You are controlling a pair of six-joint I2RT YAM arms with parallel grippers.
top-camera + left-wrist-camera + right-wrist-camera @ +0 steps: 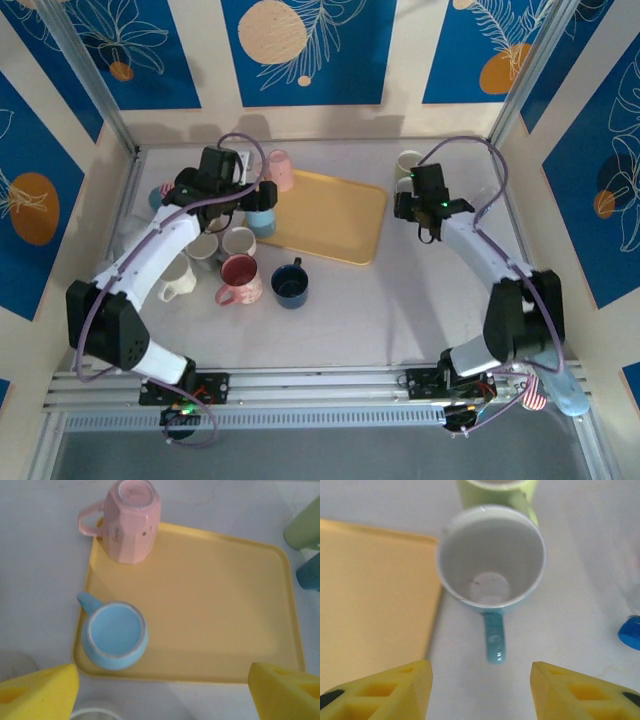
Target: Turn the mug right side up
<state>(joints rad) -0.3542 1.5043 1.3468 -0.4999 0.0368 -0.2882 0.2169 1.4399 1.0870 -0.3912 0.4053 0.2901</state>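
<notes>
Cropped, covered or blurred

Cut by the top edge of the right wrist view, green mug [495, 490]; by its right edge, blue object [631, 632], too little to identify. Clipped and blurred at the right of the left wrist view, green mug and teal mug [310, 572]; at the bottom, pale rim [92, 714]. From above, partly covered by left arm [160, 245], mugs [205, 245] near the table's [400, 300] left edge.

The mug [491, 555] stands upright on the table [580, 630], white inside, its teal handle pointing toward the gripper [480, 672]. The gripper's yellow fingers [395, 690] are apart with nothing between them. A green mug [495, 492] sits just behind, and the tray [370, 595] lies just left.
</notes>
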